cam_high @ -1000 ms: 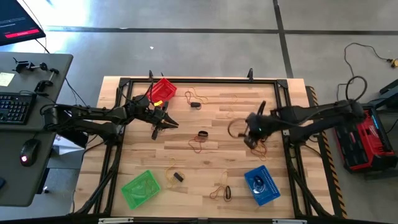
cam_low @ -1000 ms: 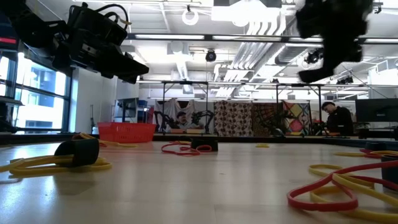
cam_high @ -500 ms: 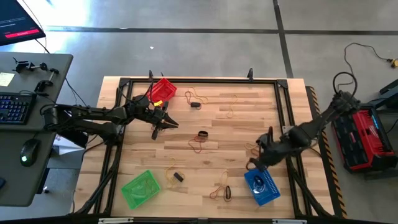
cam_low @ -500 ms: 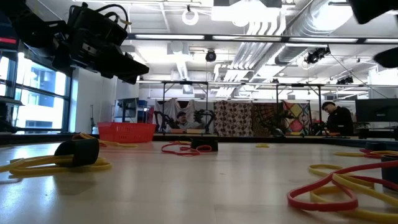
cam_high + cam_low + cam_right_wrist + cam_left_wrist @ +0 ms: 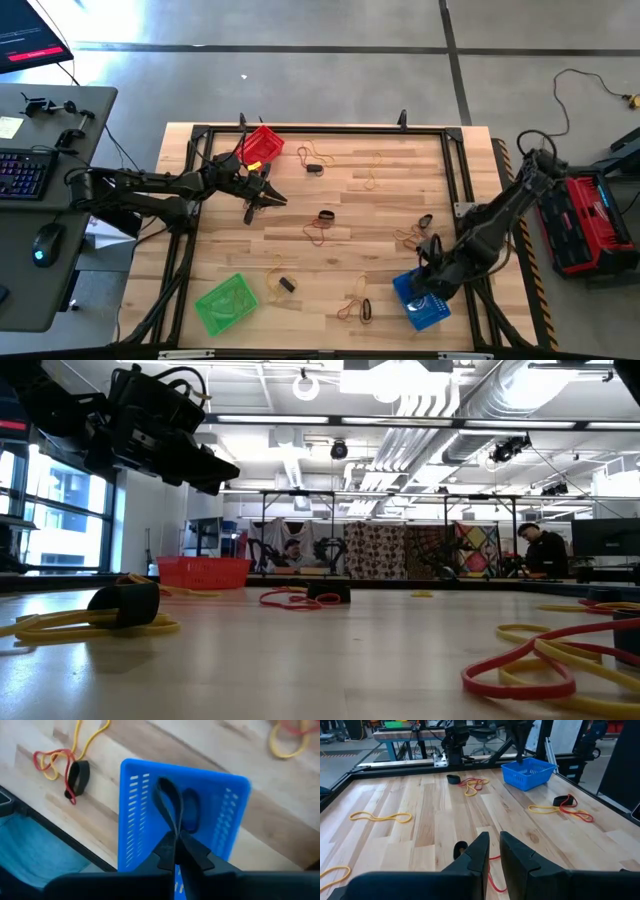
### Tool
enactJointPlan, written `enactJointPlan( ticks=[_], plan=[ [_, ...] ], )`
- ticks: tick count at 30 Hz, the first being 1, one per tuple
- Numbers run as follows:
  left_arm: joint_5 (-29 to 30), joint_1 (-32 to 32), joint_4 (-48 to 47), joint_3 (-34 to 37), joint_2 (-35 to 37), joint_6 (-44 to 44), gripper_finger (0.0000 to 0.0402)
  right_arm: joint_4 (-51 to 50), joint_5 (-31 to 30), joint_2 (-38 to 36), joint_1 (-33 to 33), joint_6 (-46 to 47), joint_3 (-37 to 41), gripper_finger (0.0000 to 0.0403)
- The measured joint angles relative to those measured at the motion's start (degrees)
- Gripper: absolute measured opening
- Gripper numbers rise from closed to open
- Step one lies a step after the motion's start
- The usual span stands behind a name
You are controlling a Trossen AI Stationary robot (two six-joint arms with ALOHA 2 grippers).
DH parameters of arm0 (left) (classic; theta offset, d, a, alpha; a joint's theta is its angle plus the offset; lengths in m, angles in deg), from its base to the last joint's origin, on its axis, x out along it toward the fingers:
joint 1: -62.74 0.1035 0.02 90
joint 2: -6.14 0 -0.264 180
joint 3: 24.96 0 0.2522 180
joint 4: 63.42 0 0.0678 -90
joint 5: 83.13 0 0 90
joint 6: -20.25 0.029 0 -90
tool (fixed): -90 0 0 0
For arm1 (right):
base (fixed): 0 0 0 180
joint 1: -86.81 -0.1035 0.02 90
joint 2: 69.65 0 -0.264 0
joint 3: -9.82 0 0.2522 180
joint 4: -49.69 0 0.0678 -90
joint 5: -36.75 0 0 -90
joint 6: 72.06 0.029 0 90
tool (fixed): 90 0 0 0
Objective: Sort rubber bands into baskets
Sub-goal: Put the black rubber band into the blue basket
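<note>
My right gripper [image 5: 176, 845] is above the blue basket [image 5: 420, 300] near the table's front right, shut on a thick black rubber band [image 5: 169, 802]. A second black band [image 5: 191, 815] lies inside that basket. My left gripper [image 5: 493, 845] hovers on the near side of the red basket [image 5: 262, 144] at the far left. Its fingers are shut to a thin slit, with nothing seen between them. The green basket [image 5: 226, 303] stands at the front left. Loose yellow, red and black bands [image 5: 322, 226] lie on the wood. My right gripper pinches one end of the black band's loop [image 5: 172, 834] between its two fingertips. The fingers point steeply down. The rest of the loop hangs below them, flattened into a narrow oval, clear over the blue basket's inside.
Band clusters lie at the far middle [image 5: 313, 165], the centre right [image 5: 412, 236] and the front [image 5: 357, 306]. A black band with yellow [image 5: 284, 284] lies beside the green basket. A black frame [image 5: 300, 130] runs round the table. A red and black machine [image 5: 580, 225] stands off the right edge.
My right gripper has swung from the table's middle right toward the near edge, carrying the black band, and has rolled about its own axis. It now stands over the blue basket and has left the low view.
</note>
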Motion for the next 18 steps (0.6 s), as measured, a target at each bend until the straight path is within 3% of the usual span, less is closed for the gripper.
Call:
enactJointPlan(
  ticks=[18],
  plan=[
    [0.00, 0.00, -0.02, 0.00, 0.00, -1.99, 0.0035, 8.00, 0.45, 12.22, -1.17, 2.83, 0.02, 0.0000]
  ],
)
